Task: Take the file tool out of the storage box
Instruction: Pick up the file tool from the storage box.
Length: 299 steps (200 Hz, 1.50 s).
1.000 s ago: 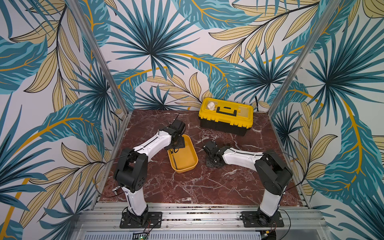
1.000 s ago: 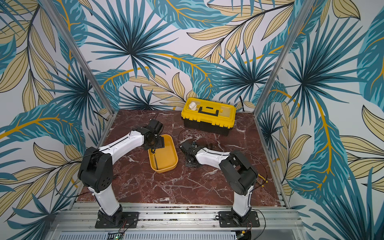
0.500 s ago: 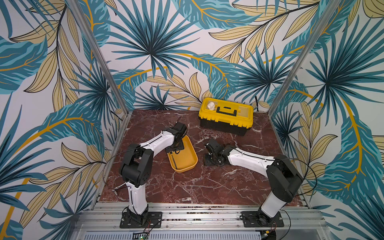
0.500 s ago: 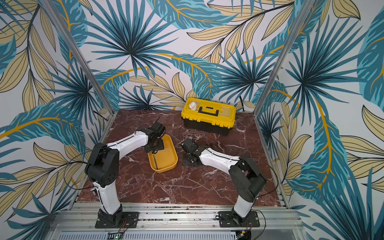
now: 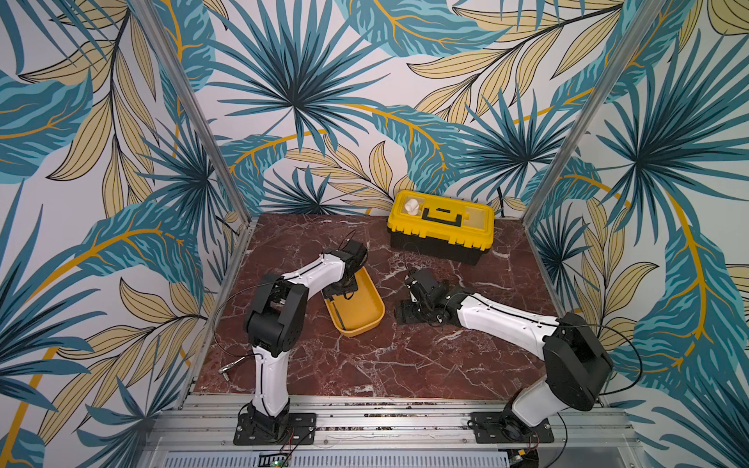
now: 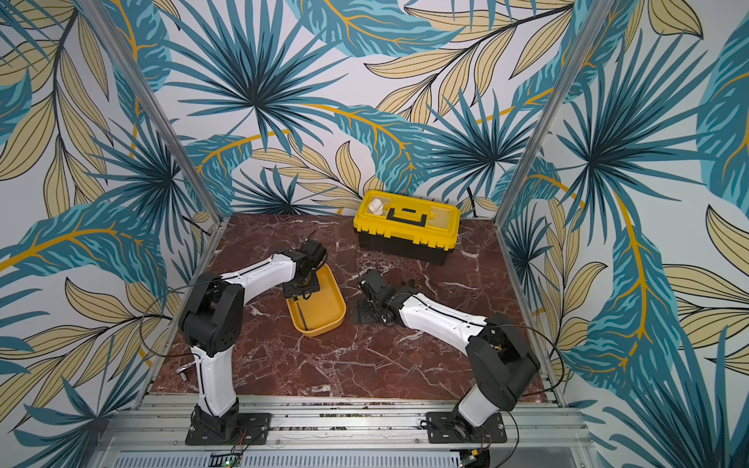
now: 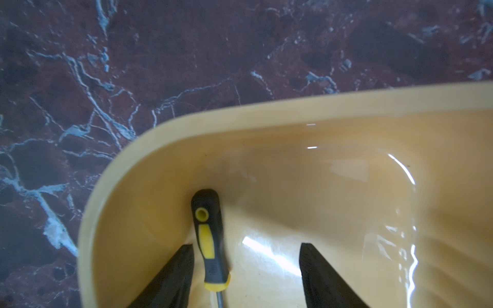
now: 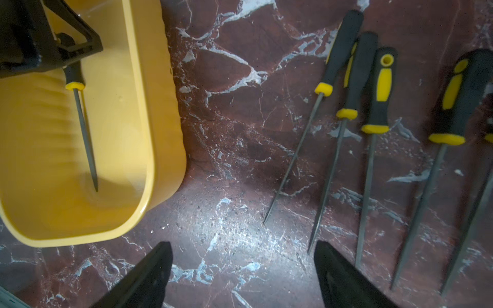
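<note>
The storage box (image 5: 367, 330) (image 6: 324, 330) is a shallow yellow-orange tray left of the table's centre. One file tool (image 7: 209, 240) with a black-and-yellow handle lies inside along a long wall, its thin shaft (image 8: 85, 133) pointing at the near end. My left gripper (image 7: 246, 244) is down in the box, open. The handle lies between its fingers, close to one finger (image 7: 181, 264) and well apart from the other. My right gripper (image 8: 242, 243) is open over bare table just right of the box, holding nothing.
Several more files (image 8: 378, 93) lie side by side on the marble beside the right gripper. A black toolbox with a yellow lid (image 5: 441, 225) stands at the back with a white object (image 5: 411, 206) on it. A small metal piece (image 5: 227, 368) lies front left.
My right gripper has gone from nearly shut to wide open. The left gripper's jaws have narrowed a little around the file's handle. Both arms have shifted their elbows.
</note>
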Available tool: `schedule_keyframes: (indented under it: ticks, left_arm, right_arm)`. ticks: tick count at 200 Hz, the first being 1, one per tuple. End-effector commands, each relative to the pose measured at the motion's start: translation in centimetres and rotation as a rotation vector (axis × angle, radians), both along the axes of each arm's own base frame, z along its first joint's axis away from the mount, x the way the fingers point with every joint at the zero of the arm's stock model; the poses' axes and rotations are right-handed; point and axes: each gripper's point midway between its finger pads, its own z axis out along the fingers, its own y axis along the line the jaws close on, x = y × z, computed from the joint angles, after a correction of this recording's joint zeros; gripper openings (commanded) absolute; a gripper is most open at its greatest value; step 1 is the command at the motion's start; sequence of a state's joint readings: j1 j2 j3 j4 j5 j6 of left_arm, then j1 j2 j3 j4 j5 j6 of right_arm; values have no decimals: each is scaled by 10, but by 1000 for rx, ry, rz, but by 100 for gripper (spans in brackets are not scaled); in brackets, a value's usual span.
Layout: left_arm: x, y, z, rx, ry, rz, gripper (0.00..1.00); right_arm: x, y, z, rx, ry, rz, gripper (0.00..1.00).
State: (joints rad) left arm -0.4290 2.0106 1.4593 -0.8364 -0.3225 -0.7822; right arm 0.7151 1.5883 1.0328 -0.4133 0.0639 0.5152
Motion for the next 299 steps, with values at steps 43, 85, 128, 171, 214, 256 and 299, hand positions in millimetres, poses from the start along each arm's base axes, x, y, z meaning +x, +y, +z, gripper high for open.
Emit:
schedule_keyframes:
  ticks: [43, 85, 128, 171, 214, 256, 299]
  left_arm:
    - [11, 7, -3, 69, -24, 45, 61]
    - [17, 7, -4, 72, -53, 42, 56]
    - [30, -7, 0, 14, -104, -8, 53]
    - [39, -24, -1, -59, -122, -74, 44]
    - [40, -32, -4, -94, -123, -108, 35]
    - [41, -40, -7, -132, -127, -145, 28]
    - [39, -51, -13, -184, -110, -191, 25]
  right_arm:
    - [-5, -1, 25, 53, -65, 25, 90]
    - [-8, -8, 27, 51, -76, 19, 90]
    - [-11, -10, 27, 54, -73, 16, 90]
    - [-13, -9, 31, 74, -79, 28, 90]
    - [-15, -10, 31, 84, -74, 21, 90]
    - [-15, -9, 32, 92, -71, 16, 89]
    - [-15, -9, 32, 95, -65, 8, 88]
